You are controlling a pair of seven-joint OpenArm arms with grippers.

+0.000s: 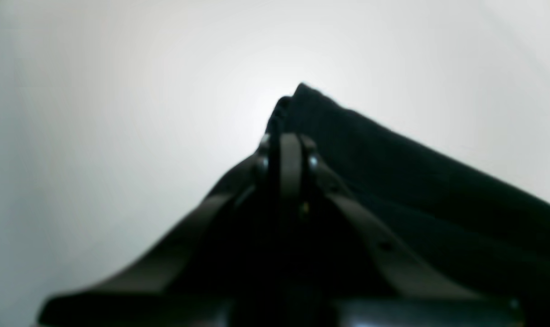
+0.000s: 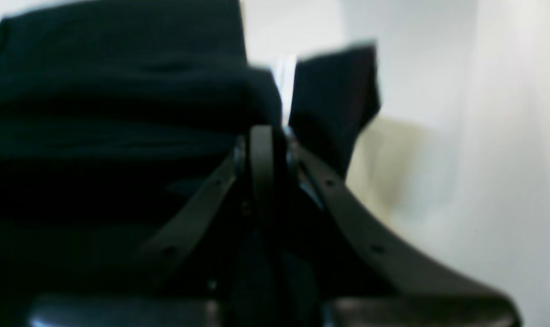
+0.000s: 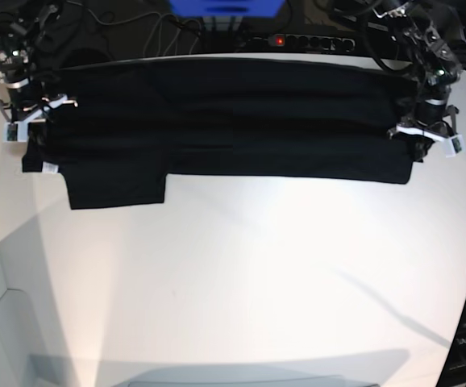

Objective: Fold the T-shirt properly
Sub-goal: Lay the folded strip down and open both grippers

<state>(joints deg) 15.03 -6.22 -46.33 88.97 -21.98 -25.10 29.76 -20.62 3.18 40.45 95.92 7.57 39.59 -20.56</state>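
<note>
The black T-shirt [image 3: 233, 121] lies as a long folded band across the white surface [image 3: 241, 274], one sleeve hanging toward 7 o'clock. The left gripper [image 3: 421, 137] and the right gripper [image 3: 25, 121] are each clamped on one end of it.

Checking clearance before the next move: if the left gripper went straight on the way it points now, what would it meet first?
The left gripper is shut on the T-shirt, so black cloth comes first; beyond it, likely the white table, though depth is unclear.

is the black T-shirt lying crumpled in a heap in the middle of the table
No, the T-shirt is stretched out in a long band along the table's far edge, each end by a gripper.
</note>
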